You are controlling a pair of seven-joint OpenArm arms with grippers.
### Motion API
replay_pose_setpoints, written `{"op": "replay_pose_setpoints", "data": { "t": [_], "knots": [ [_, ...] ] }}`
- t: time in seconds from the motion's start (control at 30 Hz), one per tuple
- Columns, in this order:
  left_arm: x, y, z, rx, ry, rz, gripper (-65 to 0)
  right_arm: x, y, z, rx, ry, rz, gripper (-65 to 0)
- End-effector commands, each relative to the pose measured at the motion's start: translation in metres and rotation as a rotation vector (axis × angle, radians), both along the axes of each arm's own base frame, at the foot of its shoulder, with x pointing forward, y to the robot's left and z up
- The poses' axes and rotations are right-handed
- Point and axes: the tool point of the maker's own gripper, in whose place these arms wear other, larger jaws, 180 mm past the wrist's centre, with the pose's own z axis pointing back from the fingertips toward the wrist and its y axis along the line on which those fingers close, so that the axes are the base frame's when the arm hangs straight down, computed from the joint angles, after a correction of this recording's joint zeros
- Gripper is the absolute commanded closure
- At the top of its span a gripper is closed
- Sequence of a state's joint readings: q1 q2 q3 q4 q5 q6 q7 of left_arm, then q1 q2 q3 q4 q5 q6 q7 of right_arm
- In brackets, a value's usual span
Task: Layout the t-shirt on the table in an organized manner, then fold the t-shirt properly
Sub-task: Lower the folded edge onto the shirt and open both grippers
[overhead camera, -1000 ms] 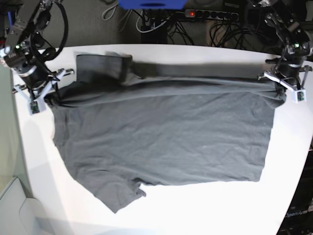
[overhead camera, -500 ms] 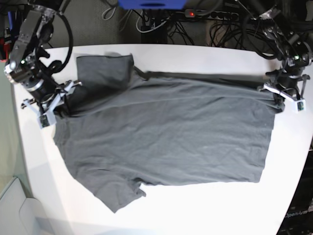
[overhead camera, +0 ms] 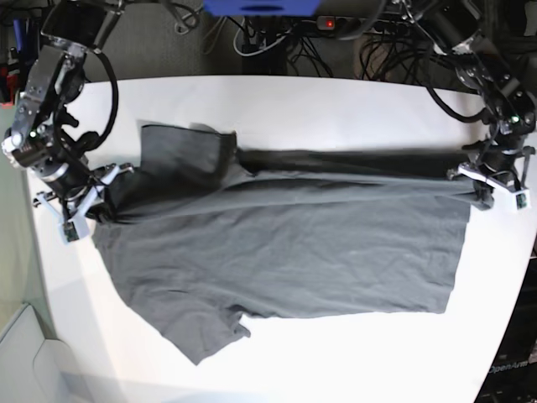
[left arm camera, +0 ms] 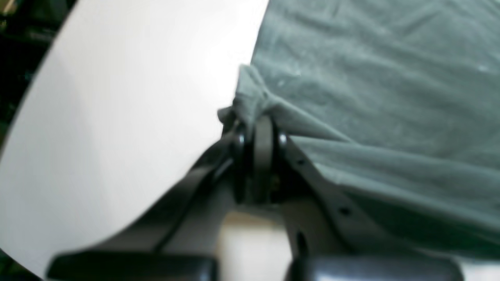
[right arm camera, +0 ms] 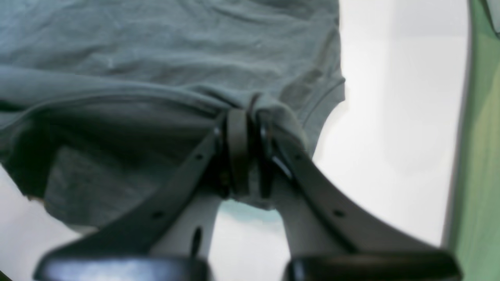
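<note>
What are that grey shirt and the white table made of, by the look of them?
The t-shirt looks like soft matte knit, probably cotton: it wrinkles and bunches where it is pinched. The table looks like a hard, smooth matte white board, maybe laminate, showing no grain.

The white table bears the dark grey t-shirt, spread across its middle.
</note>
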State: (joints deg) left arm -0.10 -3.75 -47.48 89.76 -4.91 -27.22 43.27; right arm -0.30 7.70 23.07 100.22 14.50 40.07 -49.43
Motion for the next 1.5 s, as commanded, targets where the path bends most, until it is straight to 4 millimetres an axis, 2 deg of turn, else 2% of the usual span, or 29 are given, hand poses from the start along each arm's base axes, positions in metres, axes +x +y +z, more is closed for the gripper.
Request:
{"op": "replay_pose_setpoints", "data": {
  "t": [0.0, 0.23, 0.37, 0.5, 0.67, 0.83, 1.0, 1.1, 1.27, 1.33, 1.4, 1.47],
  "knots": [
    [0.013, 0.006, 0.021, 0.024, -0.07, 0.003, -0.1, 0.011, -0.002, 0.015, 0.005, -0.057, 0.003, 0.0],
    [0.027, 0.006, 0.032, 0.019, -0.107, 0.004, -0.1, 0.024, -0.007, 0.011, 0.025, -0.048, -0.006, 0.0],
    [0.033, 0.005, 0.03, 0.0, -0.112, 0.005, -0.1, 0.034, -0.01, 0.014, 0.029, -0.055, -0.006, 0.0],
    [0.04, 0.004, 0.031, -0.011, -0.123, 0.006, -0.1, 0.044, -0.003, 0.018, 0.015, -0.058, 0.032, 0.0],
    [0.046, 0.003, 0.036, -0.015, -0.139, 0.004, -0.1, 0.051, -0.001, 0.012, 0.032, -0.039, 0.039, 0.0],
    [0.046, 0.002, 0.031, -0.027, -0.129, 0.005, -0.1, 0.059, -0.003, 0.008, 0.052, -0.026, 0.032, 0.0],
    [0.045, 0.001, 0.02, -0.048, -0.109, 0.006, -0.1, 0.061, -0.001, 0.009, 0.051, -0.029, 0.038, 0.0],
    [0.051, -0.001, 0.016, -0.07, -0.107, 0.006, -0.1, 0.061, 0.0, 0.008, 0.043, -0.024, 0.044, 0.0],
    [0.052, -0.002, 0.015, -0.077, -0.105, 0.006, 0.0, 0.058, -0.007, -0.001, -0.025, 0.009, 0.026, 0.0],
    [0.052, -0.002, 0.015, -0.077, -0.105, 0.007, -0.1, 0.058, -0.005, -0.003, -0.024, 0.013, 0.026, 0.0],
    [0.052, -0.002, 0.014, -0.078, -0.1, 0.007, -2.2, 0.058, -0.004, -0.003, -0.024, 0.014, 0.027, -2.0],
    [0.051, -0.002, 0.014, -0.079, -0.097, 0.01, -8.5, 0.057, -0.004, -0.003, -0.024, 0.015, 0.027, -7.4]
  ]
}}
